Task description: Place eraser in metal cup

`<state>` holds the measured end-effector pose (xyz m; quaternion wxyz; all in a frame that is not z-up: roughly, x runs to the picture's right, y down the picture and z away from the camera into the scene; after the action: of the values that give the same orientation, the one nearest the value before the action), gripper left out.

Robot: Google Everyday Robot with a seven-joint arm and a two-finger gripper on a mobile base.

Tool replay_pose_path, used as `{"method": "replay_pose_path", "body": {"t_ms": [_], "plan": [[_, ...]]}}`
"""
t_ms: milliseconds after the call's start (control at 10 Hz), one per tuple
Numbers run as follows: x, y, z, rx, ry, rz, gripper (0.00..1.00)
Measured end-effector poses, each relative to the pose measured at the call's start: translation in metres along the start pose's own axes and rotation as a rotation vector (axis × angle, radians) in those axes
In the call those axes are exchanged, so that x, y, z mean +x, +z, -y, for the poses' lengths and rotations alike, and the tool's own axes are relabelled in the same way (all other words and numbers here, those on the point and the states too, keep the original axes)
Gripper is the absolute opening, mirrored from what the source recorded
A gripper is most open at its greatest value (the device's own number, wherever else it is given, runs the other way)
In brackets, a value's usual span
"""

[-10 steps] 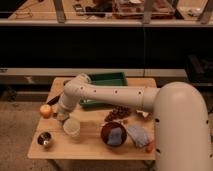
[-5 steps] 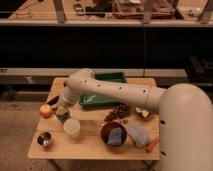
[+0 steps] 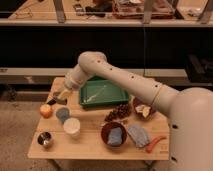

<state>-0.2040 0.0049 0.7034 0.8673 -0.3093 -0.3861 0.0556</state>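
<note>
A grey cup, round and open-topped, sits on the wooden table (image 3: 95, 147) near its left side, between an orange fruit and the white cup. The metal cup (image 3: 45, 139), small and shiny with a dark inside, stands at the front left corner, in front and to the left of the grey cup. My gripper (image 3: 55, 99) hangs over the table's left edge, just above and to the left of the grey cup and apart from it. The arm reaches in from the right, over the green tray.
A white plastic cup (image 3: 72, 127) stands right of the metal cup. An orange fruit (image 3: 46, 110) lies left of the grey cup. A green tray (image 3: 102, 93) sits at the back. A dark red bowl (image 3: 114, 135) holds a grey-blue pad; another pad (image 3: 136, 134) lies beside it.
My gripper has lifted up and to the back, away from the grey cup. The grey cup has stayed on the table. The cups have not moved.
</note>
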Motion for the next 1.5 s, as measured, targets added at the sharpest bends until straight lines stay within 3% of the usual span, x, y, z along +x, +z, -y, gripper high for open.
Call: {"method": "replay_pose_path", "body": {"t_ms": [300, 500, 700, 1000, 1500], "plan": [[0.003, -0.023, -0.040, -0.100, -0.054, 0.060, 0.00], [0.006, -0.037, -0.065, -0.149, -0.093, 0.079, 0.00], [-0.001, -0.042, -0.096, -0.191, -0.180, 0.087, 0.00], [-0.013, -0.028, -0.121, -0.277, -0.262, 0.091, 0.00], [-0.056, 0.003, -0.158, -0.372, -0.378, 0.093, 0.00]]}}
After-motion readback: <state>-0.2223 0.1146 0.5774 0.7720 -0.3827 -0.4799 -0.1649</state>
